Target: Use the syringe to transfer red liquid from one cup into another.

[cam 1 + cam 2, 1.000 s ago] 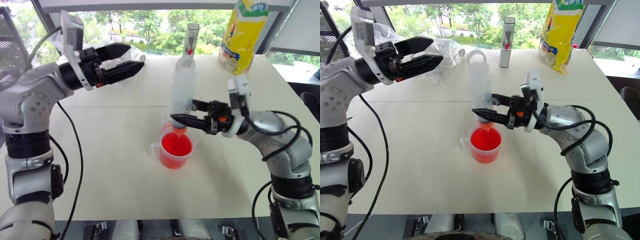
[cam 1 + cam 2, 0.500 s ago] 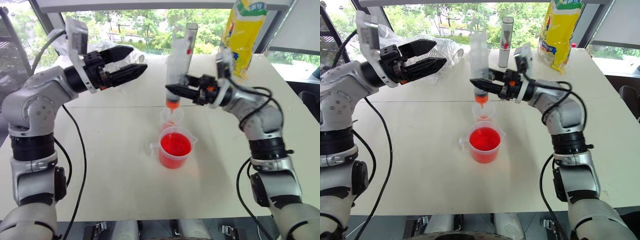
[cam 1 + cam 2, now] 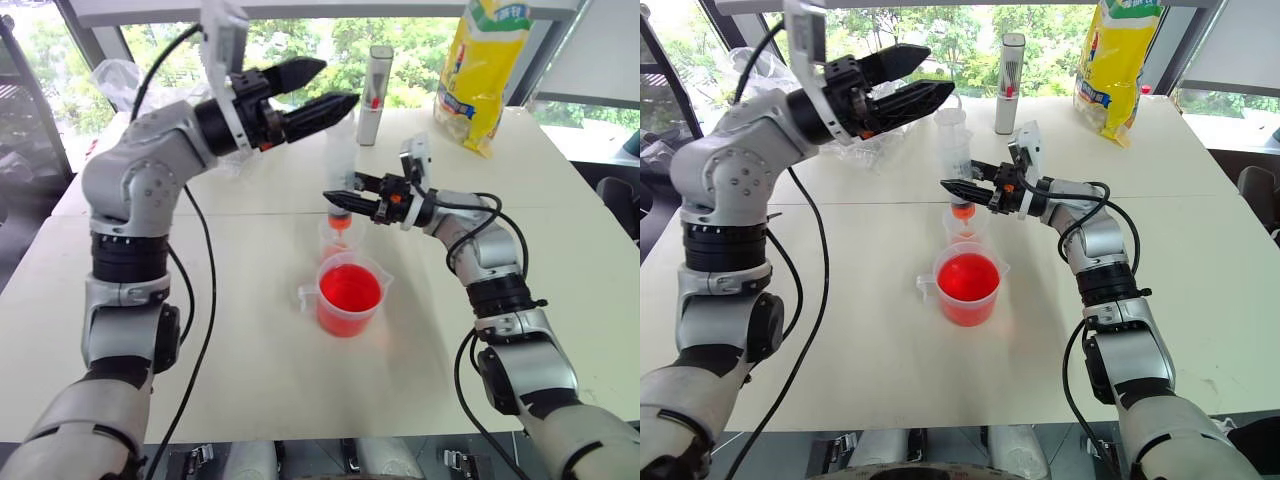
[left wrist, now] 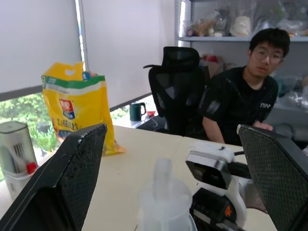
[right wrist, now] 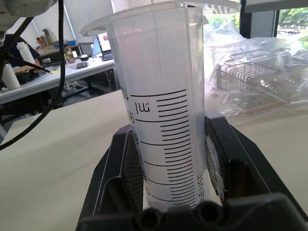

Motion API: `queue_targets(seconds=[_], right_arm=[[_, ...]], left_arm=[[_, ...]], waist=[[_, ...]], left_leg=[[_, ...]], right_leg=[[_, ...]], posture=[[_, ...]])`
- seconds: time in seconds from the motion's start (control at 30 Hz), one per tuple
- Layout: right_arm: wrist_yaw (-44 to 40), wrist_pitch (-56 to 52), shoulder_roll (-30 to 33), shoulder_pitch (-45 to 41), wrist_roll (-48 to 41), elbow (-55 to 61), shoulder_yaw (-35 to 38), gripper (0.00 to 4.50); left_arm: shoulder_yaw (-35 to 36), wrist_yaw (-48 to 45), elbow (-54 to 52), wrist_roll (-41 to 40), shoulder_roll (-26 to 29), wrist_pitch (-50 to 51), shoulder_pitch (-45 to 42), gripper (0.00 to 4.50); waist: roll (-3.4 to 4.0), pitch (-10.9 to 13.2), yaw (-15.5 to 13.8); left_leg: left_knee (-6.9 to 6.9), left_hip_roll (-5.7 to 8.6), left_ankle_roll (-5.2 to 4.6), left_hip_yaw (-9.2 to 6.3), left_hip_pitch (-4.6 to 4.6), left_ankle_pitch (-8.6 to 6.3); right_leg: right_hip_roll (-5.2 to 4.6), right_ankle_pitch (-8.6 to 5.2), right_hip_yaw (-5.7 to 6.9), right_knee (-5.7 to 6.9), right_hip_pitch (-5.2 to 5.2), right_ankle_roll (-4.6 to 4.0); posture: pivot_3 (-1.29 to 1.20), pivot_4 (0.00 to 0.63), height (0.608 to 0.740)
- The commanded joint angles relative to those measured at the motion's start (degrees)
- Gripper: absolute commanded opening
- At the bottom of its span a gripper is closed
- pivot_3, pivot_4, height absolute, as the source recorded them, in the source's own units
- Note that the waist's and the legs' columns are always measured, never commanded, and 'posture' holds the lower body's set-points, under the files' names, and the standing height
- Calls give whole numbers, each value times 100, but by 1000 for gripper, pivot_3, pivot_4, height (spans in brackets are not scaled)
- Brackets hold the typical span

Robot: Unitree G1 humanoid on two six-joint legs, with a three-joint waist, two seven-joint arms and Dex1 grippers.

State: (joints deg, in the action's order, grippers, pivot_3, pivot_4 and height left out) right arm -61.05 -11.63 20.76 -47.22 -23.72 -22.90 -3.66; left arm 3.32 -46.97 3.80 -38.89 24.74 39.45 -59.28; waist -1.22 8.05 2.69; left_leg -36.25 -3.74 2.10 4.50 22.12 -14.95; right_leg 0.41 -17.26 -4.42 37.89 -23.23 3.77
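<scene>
right tool (image 3: 338, 203) clamps the syringe (image 3: 341, 170), its plunger seal showing just below the fingers; left tool (image 3: 325, 87) gapes apart.

The small clear plastic cup (image 3: 339, 238) stands half hidden behind the wide translucent handled beaker (image 3: 349, 298), so how much red liquid it holds cannot be told, and the short orange-red tip of the large clear plastic syringe (image 3: 956, 150) hangs so close above its rim that touching or apart cannot be told. In the right wrist view the syringe barrel's top flange is cut off by the top edge and its lower end is hidden behind the gripper. The tall yellow plastic bag (image 3: 486, 70) is cut off at the top, its print too small to read.
</scene>
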Motion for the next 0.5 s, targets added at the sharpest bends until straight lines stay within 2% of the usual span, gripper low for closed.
queue_targets(seconds=[0.03,0.1,0.2,0.43,0.47,0.5], right_arm=[[-7,83,-2,-99,-25,165,183,1387],[-9,69,7,-87,-19,195,190,1387],[-11,42,20,-60,-13,247,202,1387],[-20,-6,16,-60,2,284,187,1387],[-22,-9,9,-73,5,271,184,1387],[-30,-14,5,-76,6,273,177,1387]], left_arm=[[-92,5,-31,143,-64,-58,-96,4469],[-112,-8,32,160,-147,-67,-85,4469],[-140,18,112,225,-254,-97,-91,3645],[-107,33,158,288,-347,-61,-84,224],[-106,20,141,288,-340,-46,-60,37],[-102,21,109,277,-336,-20,-30,37]], waist=[[0,0,-2],[0,0,-6],[0,0,-15],[0,0,-11],[0,0,-11],[0,0,-13]], left_leg=[[0,0,1,0,-1,0],[-1,-1,2,0,-1,1],[-2,0,3,1,-1,1],[-2,0,3,1,0,2],[-2,0,3,2,-1,2],[-2,0,3,1,-1,2]], right_leg=[[1,0,0,3,0,0],[1,0,-1,4,-1,0],[-1,0,-1,5,0,0],[-1,0,-1,5,0,0],[-1,0,-1,5,0,0],[-1,0,-1,5,0,0]], posture=[[0,150,740],[0,150,740],[0,150,740],[0,150,740],[0,150,740],[0,150,740]])
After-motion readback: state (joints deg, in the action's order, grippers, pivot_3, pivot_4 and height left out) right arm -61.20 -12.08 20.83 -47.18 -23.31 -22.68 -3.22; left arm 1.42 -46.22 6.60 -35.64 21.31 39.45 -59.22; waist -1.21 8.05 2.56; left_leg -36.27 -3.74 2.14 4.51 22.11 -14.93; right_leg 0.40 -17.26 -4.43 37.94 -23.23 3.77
